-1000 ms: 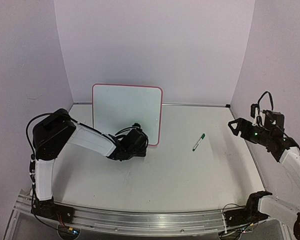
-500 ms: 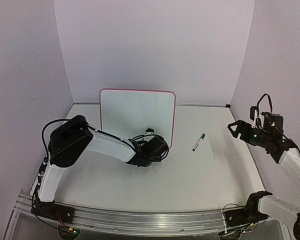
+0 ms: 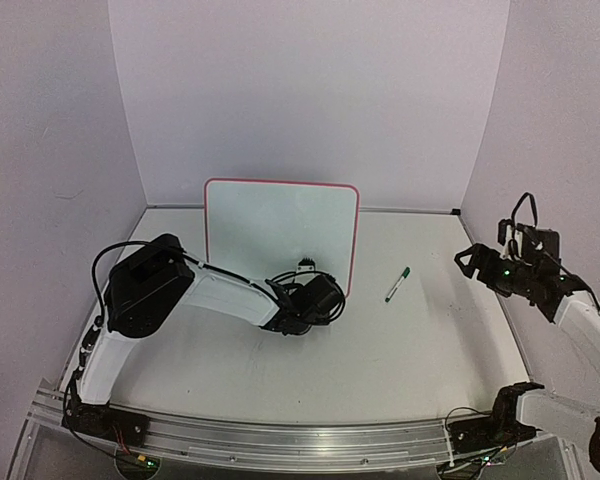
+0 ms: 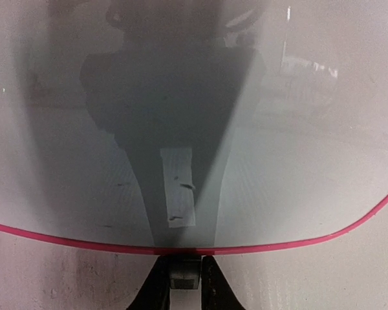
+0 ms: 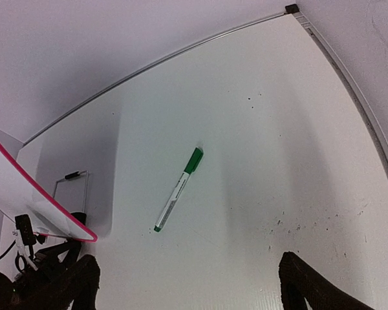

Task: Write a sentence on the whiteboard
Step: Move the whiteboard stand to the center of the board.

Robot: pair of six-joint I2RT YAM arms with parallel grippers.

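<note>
Two arms, one board, one pen.

Left gripper (image 4: 184,290): jaws drawn nearly together, pinching a small grey block (image 4: 184,274) at the lower rim of the whiteboard (image 3: 280,230). The board stands upright toward the back of the table (image 3: 380,345), left of centre, face to the arms. That face is blank, so the writing is all ahead.

- Risk: the hold is narrow and low on a tall board. A twist or a slackening could tip it flat or skid it sideways.
- Risk: nib pressure on a board held at one point could push it over backward.

Green marker (image 3: 398,284) lies flat on the table, just right of the board and not touching it.

- Risk: it is thin and round, so fingers may roll it away or take it crooked, nib facing wrong.

Right gripper (image 3: 468,258): spread wide, holding nothing, raised at the far right, well apart from the marker.

Hard to read:
- Whether the grey block is a foot or a clip, I cannot tell.
- From above, the left arm covers the board's lower edge.
- The left wrist view of the board is mostly shadow and reflection.
- Whether the marker is capped is uncertain.
- The right fingers are cut off at the bottom of their own view.
</note>
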